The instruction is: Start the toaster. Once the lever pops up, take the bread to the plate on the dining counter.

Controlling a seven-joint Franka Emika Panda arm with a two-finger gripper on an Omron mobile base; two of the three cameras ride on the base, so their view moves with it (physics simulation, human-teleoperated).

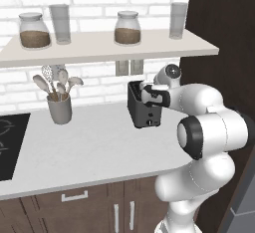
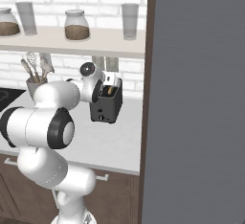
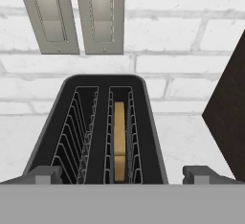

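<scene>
Dark fingertips point(image 3: 122, 173) of my gripper spread wide, empty, above toaster point(image 3: 98, 132) | bread point(image 3: 119, 139) in its right slot | wall switches point(image 3: 72, 15) behind, brown panel point(image 3: 229, 108) beside.

We look down on the toaster point(image 3: 98, 132) | bread point(image 3: 119, 141) in its right slot | gripper point(image 3: 123, 174) spread wide above its near edge | two wall plates point(image 3: 74, 15) behind it
</scene>
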